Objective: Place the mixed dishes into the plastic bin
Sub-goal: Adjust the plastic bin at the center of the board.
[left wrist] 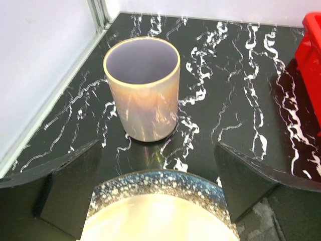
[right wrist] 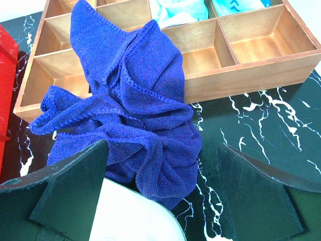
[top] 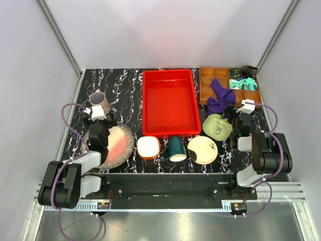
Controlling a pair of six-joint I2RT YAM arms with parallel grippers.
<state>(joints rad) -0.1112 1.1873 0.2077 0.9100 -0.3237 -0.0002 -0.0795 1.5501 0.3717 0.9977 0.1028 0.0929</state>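
Note:
The red plastic bin [top: 168,103] stands empty at mid-table. The mauve cup [top: 99,102] stands upright at far left, also in the left wrist view [left wrist: 143,88]. My left gripper [top: 98,124] [left wrist: 158,145] is open and empty, its fingers either side of the far rim of the speckled grey plate [top: 128,135] [left wrist: 160,182], which carries the pink-cream plate [top: 116,143] [left wrist: 155,221]. In front of the bin lie the orange-white bowl [top: 148,147], dark green mug [top: 175,148] on its side and pale yellow plate [top: 202,149]. My right gripper [top: 233,116] [right wrist: 165,145] is open and empty over the light green bowl [top: 217,126] [right wrist: 130,221].
A brown compartmented tray [top: 208,80] [right wrist: 251,70] sits at the far right with teal cloths [top: 242,83] in it. A purple cloth [top: 219,98] [right wrist: 135,100] spills over its near edge onto the table, just beyond my right fingers. White walls close the sides.

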